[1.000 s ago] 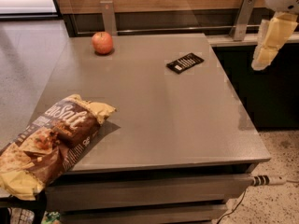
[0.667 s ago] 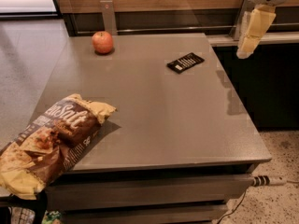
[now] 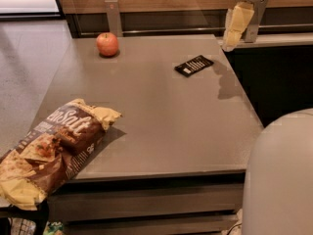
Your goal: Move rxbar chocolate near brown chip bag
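1. Leftward displacement of the gripper [image 3: 229,43] is noted since the earlier frames; it is now positioned above the far right corner of the table [image 3: 166,111].
2. Nothing is held by the gripper. It is open.
3. The rxbar chocolate [image 3: 194,65] is located flat on the table, below and left of the gripper, untouched.
4. The brown chip bag [image 3: 54,153] is located at the near left edge, overhanging it, well apart from the bar.
5. A red apple [image 3: 107,44] is located at the far left.
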Controlling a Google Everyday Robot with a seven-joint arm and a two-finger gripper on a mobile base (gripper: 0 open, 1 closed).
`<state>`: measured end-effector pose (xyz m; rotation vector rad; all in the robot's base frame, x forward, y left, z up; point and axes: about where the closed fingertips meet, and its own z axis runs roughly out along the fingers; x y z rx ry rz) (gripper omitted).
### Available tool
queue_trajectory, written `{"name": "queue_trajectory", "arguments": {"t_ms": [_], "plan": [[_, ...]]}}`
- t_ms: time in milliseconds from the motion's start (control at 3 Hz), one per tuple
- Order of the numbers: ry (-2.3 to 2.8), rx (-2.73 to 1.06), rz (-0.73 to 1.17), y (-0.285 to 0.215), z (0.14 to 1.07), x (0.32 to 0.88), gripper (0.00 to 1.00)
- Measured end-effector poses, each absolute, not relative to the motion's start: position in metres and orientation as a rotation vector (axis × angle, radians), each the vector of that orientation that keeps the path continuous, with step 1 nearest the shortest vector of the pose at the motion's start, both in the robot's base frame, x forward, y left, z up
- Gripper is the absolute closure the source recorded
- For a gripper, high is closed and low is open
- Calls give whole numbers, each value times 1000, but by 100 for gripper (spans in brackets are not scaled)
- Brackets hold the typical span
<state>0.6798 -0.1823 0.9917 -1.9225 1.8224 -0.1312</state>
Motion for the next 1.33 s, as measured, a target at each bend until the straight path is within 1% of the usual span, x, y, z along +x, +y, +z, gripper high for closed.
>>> {"name": "queue_trajectory", "arguments": {"t_ms": [333, 667, 1333], "plan": [[1818, -1947, -94, -169, 966, 709, 0], [1814, -1983, -84, -163, 950, 719, 0], [1737, -2204, -127, -137, 920, 732, 0]]}}
